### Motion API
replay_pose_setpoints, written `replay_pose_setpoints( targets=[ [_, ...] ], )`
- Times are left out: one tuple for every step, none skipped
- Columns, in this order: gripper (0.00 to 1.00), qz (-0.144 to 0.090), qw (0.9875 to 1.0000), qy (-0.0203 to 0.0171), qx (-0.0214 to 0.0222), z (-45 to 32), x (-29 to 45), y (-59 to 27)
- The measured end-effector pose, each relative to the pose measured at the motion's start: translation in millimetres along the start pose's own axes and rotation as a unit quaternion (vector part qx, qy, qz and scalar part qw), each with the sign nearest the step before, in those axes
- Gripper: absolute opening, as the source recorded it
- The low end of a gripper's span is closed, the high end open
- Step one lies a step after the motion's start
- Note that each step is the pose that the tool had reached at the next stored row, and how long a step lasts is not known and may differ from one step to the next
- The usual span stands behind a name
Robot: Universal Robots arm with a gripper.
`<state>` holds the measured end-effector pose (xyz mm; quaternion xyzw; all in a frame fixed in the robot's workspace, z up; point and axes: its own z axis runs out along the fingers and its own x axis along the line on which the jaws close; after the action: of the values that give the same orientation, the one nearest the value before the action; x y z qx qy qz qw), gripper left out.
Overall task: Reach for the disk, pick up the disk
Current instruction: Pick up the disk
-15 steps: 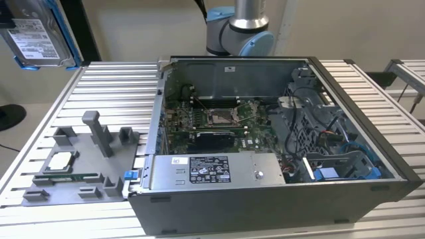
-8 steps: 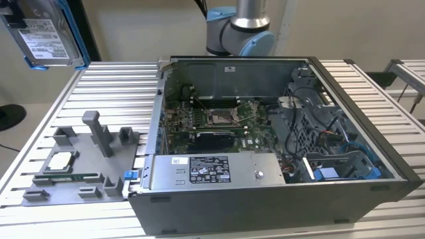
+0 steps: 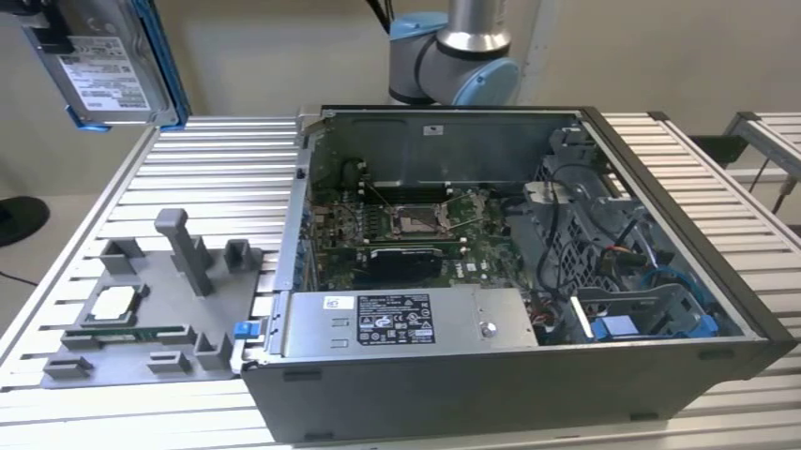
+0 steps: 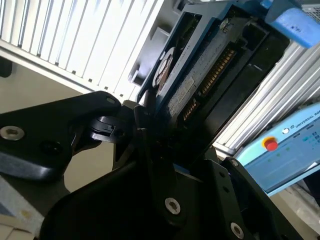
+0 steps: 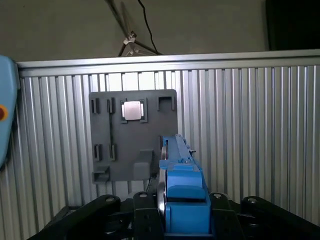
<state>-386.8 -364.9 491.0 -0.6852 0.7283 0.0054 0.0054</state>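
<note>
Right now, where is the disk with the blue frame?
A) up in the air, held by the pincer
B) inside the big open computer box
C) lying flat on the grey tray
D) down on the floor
A: in the exterior view the disk hangs high above the table, at that view's left, and in the first wrist view the pincer grips it from both sides.

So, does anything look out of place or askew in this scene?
Only the disk: it hangs tilted in the air at the exterior view's upper left, clamped in the claw, apart from the open computer case. That fits a pick-up. Nothing looks spilled or damaged.
</note>
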Motion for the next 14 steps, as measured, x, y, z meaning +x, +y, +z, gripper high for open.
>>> replay_pose_setpoints(
  targets=[
    [0.0,0.0,1.0,0.0,-0.0001,0.0,-0.2,-2.8],
    [0.0,0.0,1.0,0.0,-0.0001,0.0,-0.3,-5.1],
    [0.0,0.0,1.0,0.0,-0.0002,0.0,-0.5,-7.8],
    [0.0,0.0,1.0,0.0,-0.0003,0.0,-0.6,-10.4],
    [0.0,0.0,1.0,0.0,-0.0003,0.0,-0.8,-12.9],
    [0.0,0.0,1.0,0.0,-0.0003,0.0,-0.9,-15.5],
    [0.0,0.0,1.0,0.0,-0.0004,0.0,-1.1,-18.0],
    [0.0,0.0,1.0,0.0,-0.0005,0.0,-1.2,-20.6],
    [0.0,0.0,1.0,0.0,-0.0005,0.0,-1.4,-23.0],
    [0.0,0.0,1.0,0.0,-0.0006,0.0,-1.6,-25.6],
    [0.0,0.0,1.0,0.0,-0.0006,0.0,-1.7,-28.0],
    [0.0,0.0,1.0,0.0001,-0.0007,0.0,-1.9,-30.6],
    [0.0,0.0,1.0,0.0,-0.0007,0.0,-2.0,-33.0],
    [0.0,0.0,1.0,0.0,-0.0008,0.0,-2.2,-35.6]
  ],
)
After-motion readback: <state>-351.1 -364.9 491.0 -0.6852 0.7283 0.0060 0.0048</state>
